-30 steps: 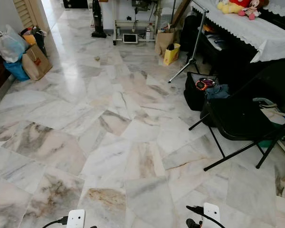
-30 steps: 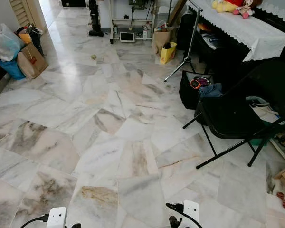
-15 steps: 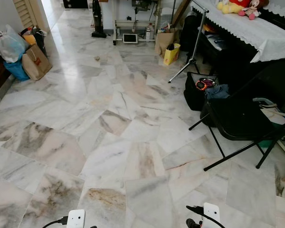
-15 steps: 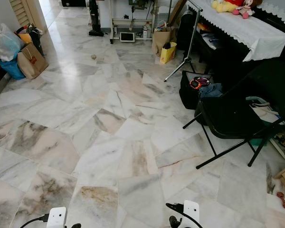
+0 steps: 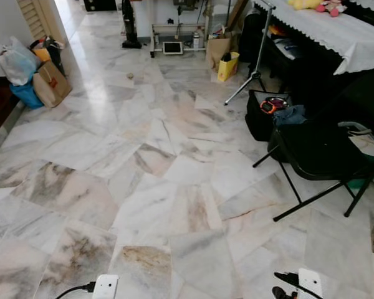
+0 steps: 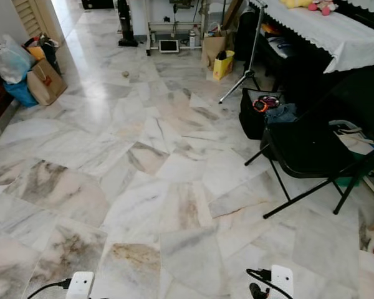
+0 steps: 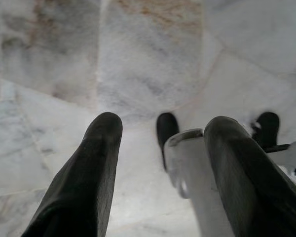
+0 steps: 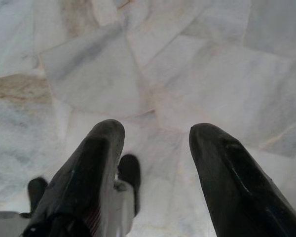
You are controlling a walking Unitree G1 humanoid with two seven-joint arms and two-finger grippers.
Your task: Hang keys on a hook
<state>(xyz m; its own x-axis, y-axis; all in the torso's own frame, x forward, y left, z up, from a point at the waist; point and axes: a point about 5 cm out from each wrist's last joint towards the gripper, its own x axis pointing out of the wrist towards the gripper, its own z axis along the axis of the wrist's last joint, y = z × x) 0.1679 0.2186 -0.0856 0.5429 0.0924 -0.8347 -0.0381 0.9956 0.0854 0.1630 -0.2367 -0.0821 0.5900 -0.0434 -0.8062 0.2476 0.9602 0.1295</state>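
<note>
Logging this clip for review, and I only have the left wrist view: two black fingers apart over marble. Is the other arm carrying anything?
Observer: No. The right gripper has its fingers apart over bare marble floor, with nothing between them.
Operator: What lies ahead of the robot?
Observer: Open floor, with a black folding chair on the robot's right.
Operator: And on its left?
Observer: A cluster of bags by the wall, far off on the left.

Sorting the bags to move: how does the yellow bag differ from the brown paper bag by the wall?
The yellow bag is smaller and stands against another brown paper bag near the tripod; the brown paper bag is larger, tilted, and crowded among other bags. Both sit on the marble floor.
</note>
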